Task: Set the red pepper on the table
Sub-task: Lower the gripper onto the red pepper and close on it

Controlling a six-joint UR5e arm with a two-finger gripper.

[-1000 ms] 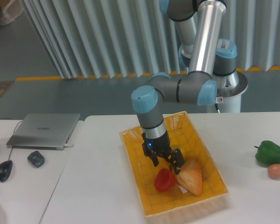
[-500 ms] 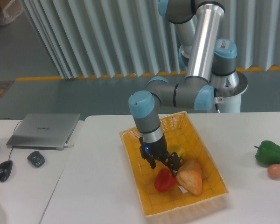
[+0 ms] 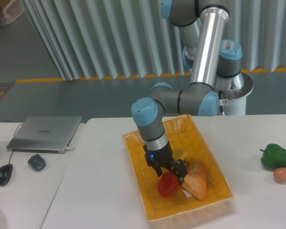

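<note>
- Grey corrugated panelling forms the background; in front of it a white table (image 3: 105, 191) carries the work area.
- Basket (image 3: 133, 152): yellow, woven, set on the table at centre. It holds the red pepper (image 3: 168, 184), a tan wedge-shaped item (image 3: 196, 181) just beside it, and a partly hidden yellow item (image 3: 182, 154) behind the arm's wrist.
- Red pepper location: inside the basket, toward its near end, not on the bare table.
- Tool (image 3: 170, 172): positioned directly over the red pepper, fingers pointing down. The fingers appear spread, with their tips at the pepper's upper edge. Contact cannot be confirmed from this view.
- Step in hand (judgement): approach and grasp. No lift has begun; the placing step is wholly outstanding.
- Next move (judgement): lower the fingers to straddle the pepper, close on it, lift clear of the basket wall, then carry it to bare table surface and release.
- Caution (judgement): the wedge-shaped item sits close to the right-hand finger and may be nudged or caught during closure.
- Other items: green pepper (image 3: 275, 155) and a small orange-pink object (image 3: 282, 174) at the table's right edge; laptop (image 3: 45, 133) and two mice (image 3: 36, 162) at the left.
</note>
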